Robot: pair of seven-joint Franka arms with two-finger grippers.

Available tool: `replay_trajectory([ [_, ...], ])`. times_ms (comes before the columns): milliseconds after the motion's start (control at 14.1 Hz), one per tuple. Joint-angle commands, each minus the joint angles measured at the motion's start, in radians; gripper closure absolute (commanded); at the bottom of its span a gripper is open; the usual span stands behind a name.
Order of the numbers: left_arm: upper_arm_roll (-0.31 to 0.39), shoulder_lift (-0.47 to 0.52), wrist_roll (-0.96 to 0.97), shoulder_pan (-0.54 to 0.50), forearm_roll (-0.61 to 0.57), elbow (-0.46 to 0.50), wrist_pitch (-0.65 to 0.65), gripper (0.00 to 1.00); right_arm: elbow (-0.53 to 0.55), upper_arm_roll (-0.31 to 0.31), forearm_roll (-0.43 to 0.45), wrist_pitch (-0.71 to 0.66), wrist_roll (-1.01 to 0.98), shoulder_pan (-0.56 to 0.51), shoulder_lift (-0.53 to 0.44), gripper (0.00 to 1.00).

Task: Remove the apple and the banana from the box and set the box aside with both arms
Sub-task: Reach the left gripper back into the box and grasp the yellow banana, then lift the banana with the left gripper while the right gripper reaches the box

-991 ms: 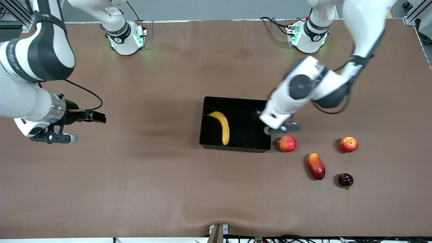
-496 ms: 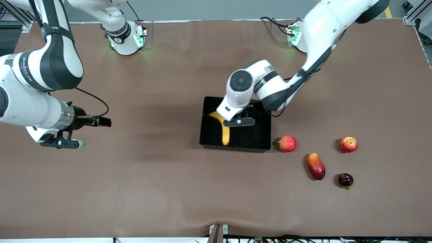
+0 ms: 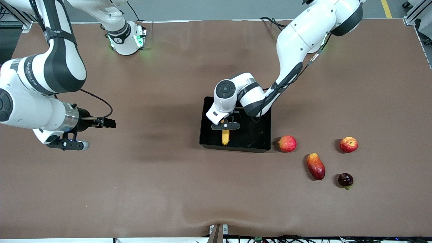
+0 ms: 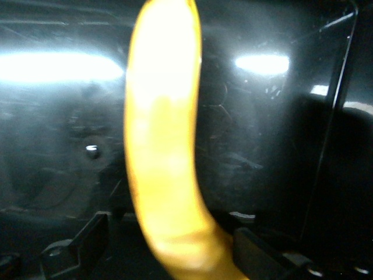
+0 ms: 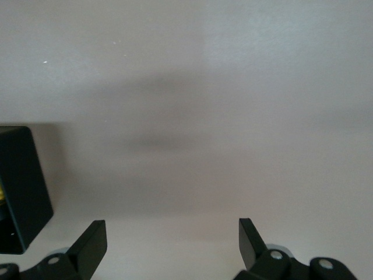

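1. The right gripper [image 3: 67, 144] is held over bare table toward the right arm's end, well apart from the box [image 3: 263, 135]; its fingers [image 5: 90, 242] are spread wide with nothing between them, and this arm appears to be waiting.
2. The left gripper [image 3: 225, 126] is lowered into the box over the banana [image 3: 225, 136], its fingers [image 4: 87, 236] wide apart on either side of the fruit, with no grip yet made.
3. The banana lies on the box floor near the wall toward the right arm's end. It is judged light, soft-skinned and easily bruised, so a gentle squeeze across its thick middle is advised.
4. The apple [image 3: 287, 143] is already on the table, just beside the box corner.
5. The box is judged stiff, light and glossy, so its walls may be slippery; its two short walls are best taken.
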State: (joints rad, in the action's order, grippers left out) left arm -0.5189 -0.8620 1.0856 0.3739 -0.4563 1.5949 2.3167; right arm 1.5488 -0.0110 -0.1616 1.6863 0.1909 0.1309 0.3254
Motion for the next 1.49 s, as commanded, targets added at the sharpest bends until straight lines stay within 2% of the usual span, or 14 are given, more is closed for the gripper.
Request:
replay_trajectory([
  [0,0.019,-0.048,0.034,0.025,-0.028,-0.026,0.024,0.00,0.043,-0.004,-0.021,0.045,0.022,0.021,-0.009,0.00],
  [71,0.033,-0.051,0.036,0.042,-0.027,-0.026,0.024,0.06,0.072,-0.004,-0.021,0.077,0.042,0.029,-0.012,0.00],
  [283,0.046,-0.051,0.054,0.059,-0.025,-0.026,0.024,0.89,0.119,-0.003,-0.022,0.154,0.053,0.042,-0.011,0.00],
  [354,0.046,-0.045,0.050,0.057,-0.030,-0.026,0.024,1.00,0.135,-0.003,-0.024,0.173,0.055,0.042,-0.009,0.00],
  [708,0.050,0.027,0.040,0.039,-0.033,-0.041,0.003,1.00,0.160,-0.004,-0.024,0.207,0.102,0.082,-0.008,0.00],
  [1133,0.036,0.188,-0.029,-0.027,-0.010,-0.119,-0.200,1.00,0.240,-0.003,-0.024,0.351,0.122,0.133,0.001,0.00],
  [1416,0.036,0.306,-0.163,-0.116,0.117,-0.118,-0.264,1.00,0.238,-0.004,-0.022,0.407,0.162,0.197,0.020,0.00],
])
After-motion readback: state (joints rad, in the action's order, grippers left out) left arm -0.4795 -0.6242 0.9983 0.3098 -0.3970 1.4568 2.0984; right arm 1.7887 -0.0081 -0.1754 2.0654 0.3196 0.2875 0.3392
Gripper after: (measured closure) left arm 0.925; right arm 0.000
